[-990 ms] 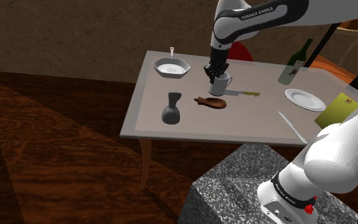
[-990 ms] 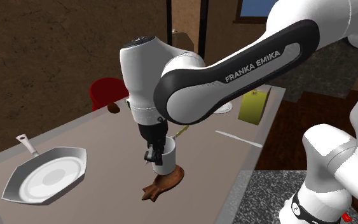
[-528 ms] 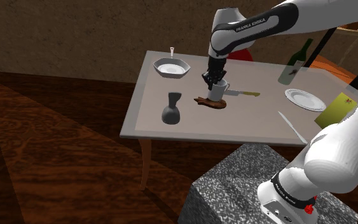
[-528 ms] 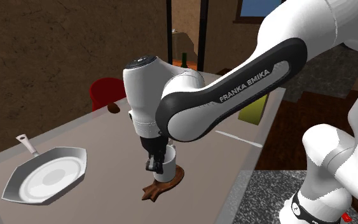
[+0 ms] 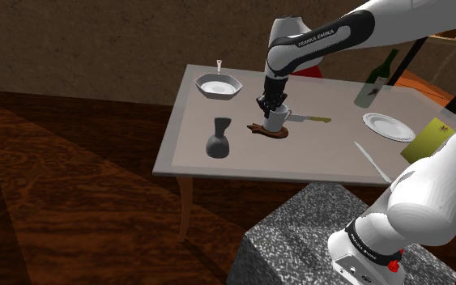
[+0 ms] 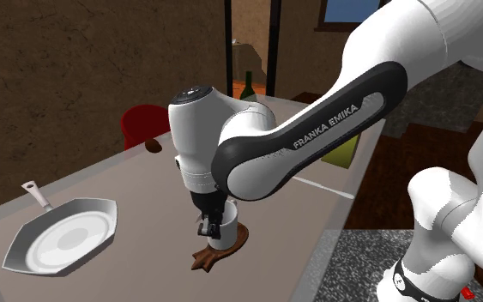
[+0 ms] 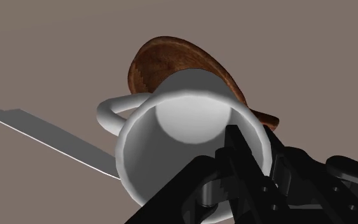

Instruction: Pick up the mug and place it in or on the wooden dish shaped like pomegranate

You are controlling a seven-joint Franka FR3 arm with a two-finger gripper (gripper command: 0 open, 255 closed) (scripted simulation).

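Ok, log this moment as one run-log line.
phase: placing | claw: shut on mug rim | mug: upright, directly over wooden dish | release: not yet done

Desk [image 5: 242, 154], contents as placed in the shoulder view:
- Pan [image 5: 219, 86]: far left corner.
- Vase [image 5: 217, 138]: nearer the front edge than the pan, well apart from it.
- Dish [image 5: 268, 129]: mid-desk, to the right of the vase.
- Mug [image 5: 276, 119]: upright, over the dish.
- Gripper [image 5: 273, 105]: above the mug, jaws astride its wall, one inside, one outside.
- Knife [image 5: 311, 119]: flat, just right of the mug.
- Bottle [image 5: 376, 81]: upright, far right.
- Plate [image 5: 388, 126]: in front of the bottle.
- Box [image 5: 430, 139]: right of the plate.
- Second knife [image 5: 372, 162]: in front of the plate, near the front edge.
- Stand [image 5: 299, 235]: on the floor before the desk.
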